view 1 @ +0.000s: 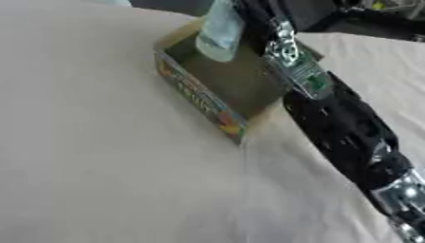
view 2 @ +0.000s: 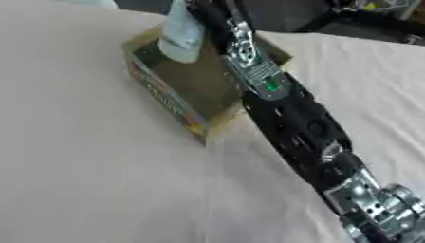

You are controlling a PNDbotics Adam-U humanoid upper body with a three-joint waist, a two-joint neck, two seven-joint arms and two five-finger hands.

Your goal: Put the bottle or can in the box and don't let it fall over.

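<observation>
Pale cloth covers the bench (view 1: 99,156) — far on it, the right hand (view 1: 249,12), grip hidden, meets a clear bottle (view 1: 220,28) above the open box (view 1: 220,88).

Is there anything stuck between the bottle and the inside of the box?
Nothing visible. The pale bottle hangs over the far end of the open box, its bottom just above the brown inside, which looks bare. The right arm reaches along the box's right side; its hand is hidden at the picture's top.
</observation>
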